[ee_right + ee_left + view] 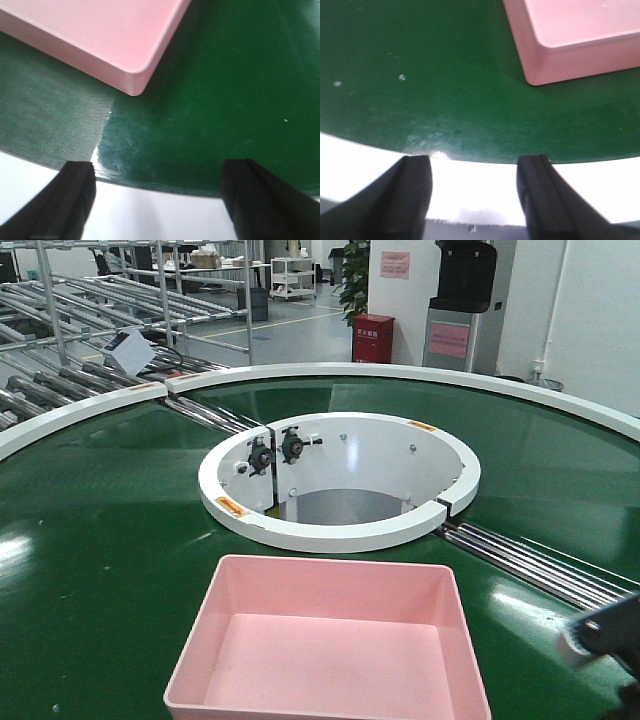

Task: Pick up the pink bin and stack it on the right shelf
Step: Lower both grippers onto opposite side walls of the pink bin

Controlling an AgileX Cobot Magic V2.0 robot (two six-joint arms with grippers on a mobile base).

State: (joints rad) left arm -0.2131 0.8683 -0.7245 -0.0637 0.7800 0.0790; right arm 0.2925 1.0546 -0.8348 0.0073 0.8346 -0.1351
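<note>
The pink bin (328, 645) is a wide shallow pale-pink tub, empty, sitting on the green conveyor ring (110, 540) at the near edge. Its near-left corner shows at the top right of the left wrist view (570, 40), and its near-right corner at the top left of the right wrist view (95, 37). My left gripper (475, 195) is open and empty over the white outer rim, short of the bin. My right gripper (157, 200) is open and empty, likewise over the rim. Part of the right arm (605, 635) shows at the lower right. The right shelf is out of view.
A white inner ring (340, 480) with a hole stands in the middle of the conveyor. Metal roller racks (110, 300) stand at the back left. A red cabinet (373, 337) and a black machine (462, 300) stand behind.
</note>
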